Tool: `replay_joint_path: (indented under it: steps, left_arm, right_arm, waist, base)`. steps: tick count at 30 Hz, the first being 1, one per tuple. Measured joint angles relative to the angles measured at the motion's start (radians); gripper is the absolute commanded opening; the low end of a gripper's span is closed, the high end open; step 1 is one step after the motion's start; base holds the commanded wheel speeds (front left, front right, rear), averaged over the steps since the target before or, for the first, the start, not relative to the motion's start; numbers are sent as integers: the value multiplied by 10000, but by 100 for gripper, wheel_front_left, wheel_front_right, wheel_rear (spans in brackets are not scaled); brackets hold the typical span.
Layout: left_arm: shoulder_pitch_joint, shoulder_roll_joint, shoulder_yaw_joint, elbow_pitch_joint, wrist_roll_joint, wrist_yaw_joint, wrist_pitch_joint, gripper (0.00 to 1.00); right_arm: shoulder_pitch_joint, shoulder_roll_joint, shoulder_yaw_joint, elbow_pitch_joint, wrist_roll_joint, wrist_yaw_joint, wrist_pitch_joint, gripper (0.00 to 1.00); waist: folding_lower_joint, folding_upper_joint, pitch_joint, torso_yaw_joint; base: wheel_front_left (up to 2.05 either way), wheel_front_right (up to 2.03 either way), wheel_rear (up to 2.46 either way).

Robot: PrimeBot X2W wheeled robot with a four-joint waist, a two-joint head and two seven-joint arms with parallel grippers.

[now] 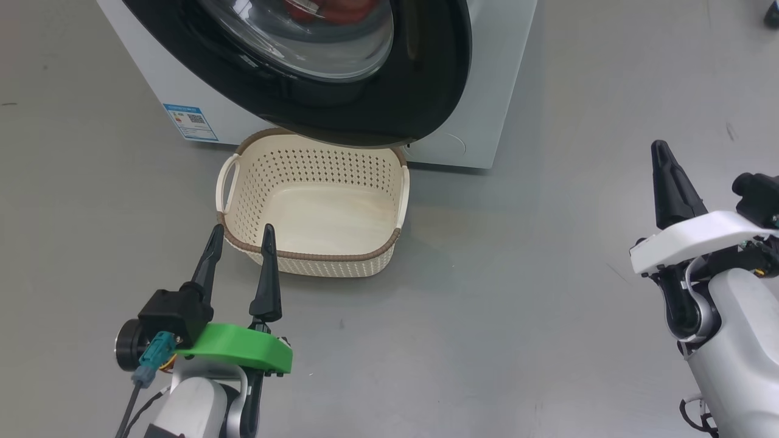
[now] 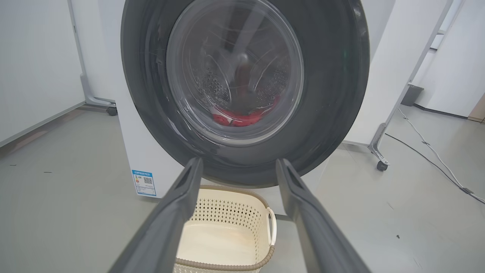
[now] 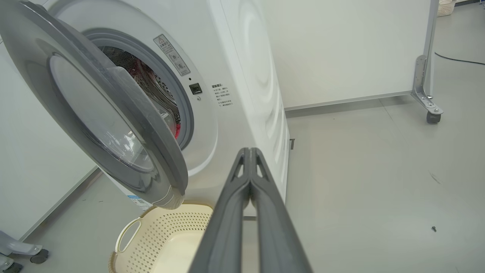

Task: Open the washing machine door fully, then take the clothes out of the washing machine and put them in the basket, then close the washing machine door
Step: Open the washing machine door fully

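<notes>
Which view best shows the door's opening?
Right wrist view: the door stands ajar, side-on, gap to the machine visible. Head view catches its lower rim from above; left wrist view faces it square-on, hiding the gap.

Room: smooth pale grey floor [image 1: 548, 274], faint sheen, a few dark scuffs, soft diffuse light. Right wrist view: white flat partition panels [image 3: 341, 49] across 12 to 2 o'clock, standing on a grey metal foot [image 3: 422, 87] with a black castor wheel [image 3: 432, 117] at 3 o'clock. Left wrist view: second white panel [image 2: 34, 64] at 9 o'clock, small castor [image 2: 111, 110] by its base. Angled grey metal strut [image 2: 380, 138] at 3 o'clock ends on another castor [image 2: 382, 165]. Thin cables [image 2: 435, 155] trail along the floor at 4 o'clock.
</notes>
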Motion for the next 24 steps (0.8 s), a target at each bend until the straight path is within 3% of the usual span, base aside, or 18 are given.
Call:
replay_joint_path:
  steps: [2,3,4,24]
  left_arm:
    - [6,0,-2,-2,2,0,0,100]
    - [18,-2,42,-2,10,0,0,100]
    - [42,4,79,-2,58,0,0,100]
    - [407,8,155,90,322,0,0,100]
  right_arm:
    - [252,15,-44,-6,-10,-71,-245,36]
    - [318,12,-13,-8,-84,-73,-290,76]
    - [370,10,40,-27,-230,-81,-293,100]
    - [1456,257,58,-744,-1200,-491,-399,100]
  waist:
    - [0,0,-38,-45]
    - [0,0,-53,-70]
    - [0,0,-70,-100]
    - [0,0,-407,-396]
  base:
    - [0,0,0]
    - [0,0,0]
    - [0,0,0]
    - [0,0,0]
